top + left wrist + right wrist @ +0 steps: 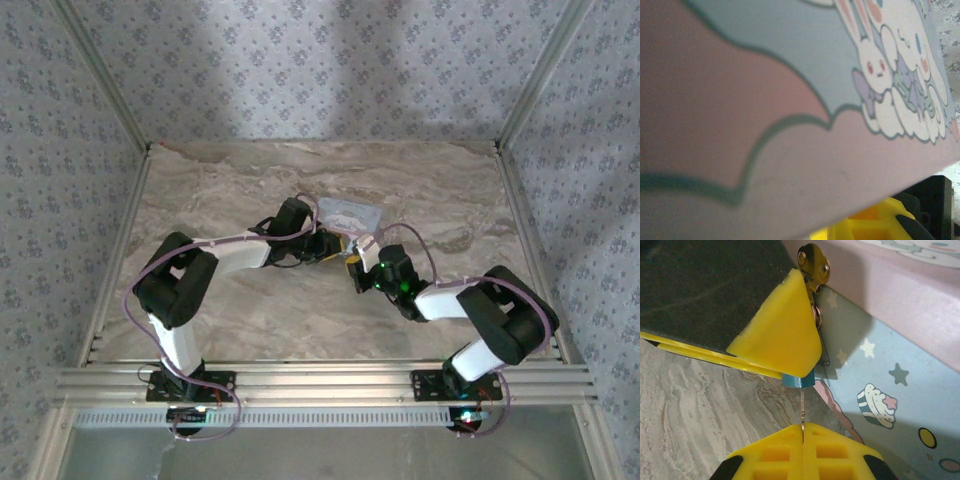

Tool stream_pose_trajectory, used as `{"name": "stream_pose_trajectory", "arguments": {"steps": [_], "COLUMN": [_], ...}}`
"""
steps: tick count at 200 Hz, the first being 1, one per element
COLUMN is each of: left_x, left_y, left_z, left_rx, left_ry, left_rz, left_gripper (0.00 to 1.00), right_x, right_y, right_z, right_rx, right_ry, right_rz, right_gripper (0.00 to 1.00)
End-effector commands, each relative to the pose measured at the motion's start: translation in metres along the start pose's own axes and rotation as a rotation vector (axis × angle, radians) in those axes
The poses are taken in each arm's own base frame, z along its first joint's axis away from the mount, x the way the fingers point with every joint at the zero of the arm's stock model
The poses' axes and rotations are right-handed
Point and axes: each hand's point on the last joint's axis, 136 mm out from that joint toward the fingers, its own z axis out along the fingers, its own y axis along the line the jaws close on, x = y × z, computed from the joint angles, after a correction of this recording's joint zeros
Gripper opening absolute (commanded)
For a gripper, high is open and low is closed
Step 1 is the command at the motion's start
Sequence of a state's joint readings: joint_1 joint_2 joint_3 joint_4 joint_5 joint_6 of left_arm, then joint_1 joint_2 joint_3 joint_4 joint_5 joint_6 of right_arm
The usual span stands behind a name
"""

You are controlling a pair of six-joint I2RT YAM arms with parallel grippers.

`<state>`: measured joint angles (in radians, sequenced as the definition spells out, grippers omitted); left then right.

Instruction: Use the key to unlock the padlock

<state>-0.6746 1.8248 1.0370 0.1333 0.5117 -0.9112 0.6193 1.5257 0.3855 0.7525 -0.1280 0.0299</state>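
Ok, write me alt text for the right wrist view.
The right pincer pinches a thin metal key pointing up at a small dark-blue padlock tucked under the left arm's yellow finger. Behind is a pastel cartoon box with a brass hasp, on a marble table.

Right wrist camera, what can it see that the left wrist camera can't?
Right wrist view: the thin key pinched in the right end effector, reaching up to the little dark-blue padlock that peeks out under another yellow finger. It also has a brass clasp, a cupcake drawing and the marble table. Left wrist view: a cartoon bunny and a white dog, very close up. Both: the pastel box and some yellow finger.
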Motion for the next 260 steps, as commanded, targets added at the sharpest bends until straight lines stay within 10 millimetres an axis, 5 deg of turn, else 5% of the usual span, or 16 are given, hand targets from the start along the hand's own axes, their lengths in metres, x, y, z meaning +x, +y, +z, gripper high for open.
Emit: {"name": "stream_pose_trajectory", "arguments": {"steps": [1, 145, 260], "left_x": [0.005, 0.007, 0.01], "left_y": [-0.019, -0.022, -0.028], "left_z": [-0.01, -0.01, -0.012], "left_rx": [0.055, 0.067, 0.085], "left_ry": [0.008, 0.025, 0.046], "left_rz": [0.017, 0.021, 0.023], "left_gripper": [0.21, 0.21, 0.21], "right_x": [-0.018, -0.032, -0.047], "right_y": [0.002, 0.008, -0.006], "right_z": [-0.006, -0.001, 0.011], "right_rx": [-0.01, -0.047, -0.01], "right_ry": [-0.067, -0.098, -0.152], "right_rz": [0.004, -0.012, -0.02], "right_gripper": [0.0, 0.0, 0.0]}}
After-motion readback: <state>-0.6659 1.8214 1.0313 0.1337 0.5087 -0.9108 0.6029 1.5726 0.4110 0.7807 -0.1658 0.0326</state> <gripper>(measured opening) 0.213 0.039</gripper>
